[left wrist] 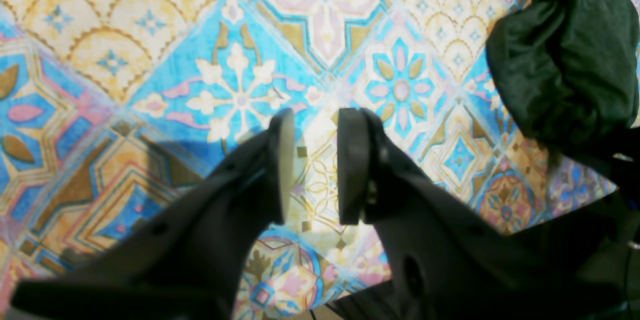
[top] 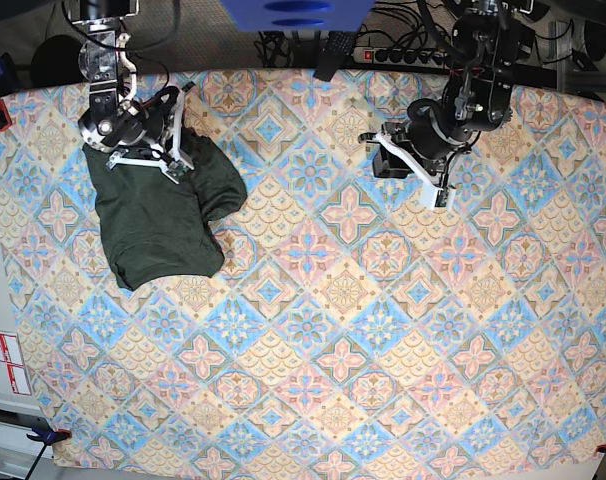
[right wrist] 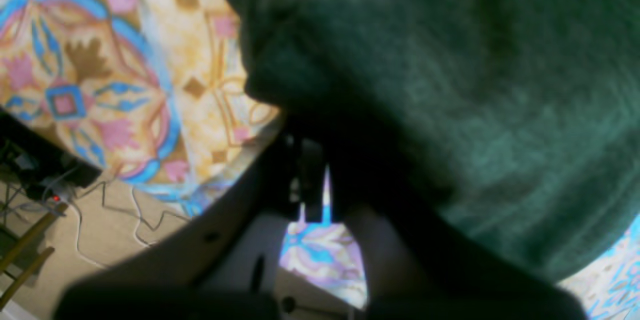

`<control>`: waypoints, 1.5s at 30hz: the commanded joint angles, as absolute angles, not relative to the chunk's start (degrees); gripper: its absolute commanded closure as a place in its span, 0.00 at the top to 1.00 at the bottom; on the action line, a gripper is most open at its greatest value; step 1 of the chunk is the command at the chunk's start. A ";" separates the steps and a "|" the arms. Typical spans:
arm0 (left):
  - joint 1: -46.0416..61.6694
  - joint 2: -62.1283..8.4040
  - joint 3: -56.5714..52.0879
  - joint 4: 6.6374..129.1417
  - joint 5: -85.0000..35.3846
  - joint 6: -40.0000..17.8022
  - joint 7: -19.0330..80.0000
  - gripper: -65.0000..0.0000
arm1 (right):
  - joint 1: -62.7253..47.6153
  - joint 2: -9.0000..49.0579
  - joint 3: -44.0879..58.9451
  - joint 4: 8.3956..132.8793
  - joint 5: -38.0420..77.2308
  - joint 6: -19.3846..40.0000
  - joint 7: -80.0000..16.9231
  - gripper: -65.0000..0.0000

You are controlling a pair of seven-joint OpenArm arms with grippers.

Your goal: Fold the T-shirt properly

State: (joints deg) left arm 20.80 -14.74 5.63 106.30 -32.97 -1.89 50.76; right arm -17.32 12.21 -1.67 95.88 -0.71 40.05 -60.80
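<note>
The dark olive-green T-shirt lies mostly flat in a rough rectangle at the table's back left, partly lifted at its top edge. My right gripper is shut on that top edge. In the right wrist view the knit cloth fills the right side and drapes over the gripper, hiding its fingertips. My left gripper hovers over the back middle-right of the table, far from the shirt. In the left wrist view it stands open with nothing between its fingers. The shirt shows at the upper right.
A patterned tile-print cloth covers the whole table. A power strip and cables run behind the back edge. Past the table's edge, floor with loose wires shows in the right wrist view.
</note>
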 commanded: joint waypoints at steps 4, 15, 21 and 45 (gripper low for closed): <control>20.62 -14.90 5.49 107.47 -33.45 -2.15 49.89 0.22 | -17.10 12.44 -1.54 96.75 -0.31 40.00 -60.35 0.00; 20.70 -14.90 5.58 107.47 -33.45 -2.15 49.89 0.22 | -16.84 11.30 -1.45 97.36 -0.31 40.00 -60.35 0.00; 20.70 -14.90 5.49 107.56 -33.54 -2.15 49.89 0.22 | -17.10 11.30 -1.27 98.33 -0.31 40.00 -60.35 0.00; 38.55 -18.24 -9.89 116.09 -33.45 -2.59 49.89 0.16 | -39.16 11.38 17.01 110.20 4.09 40.00 -62.20 0.00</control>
State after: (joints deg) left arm 38.00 -17.96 -9.65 114.98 -32.97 -2.35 50.72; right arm -38.59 10.74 16.58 109.16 4.51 40.03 -62.15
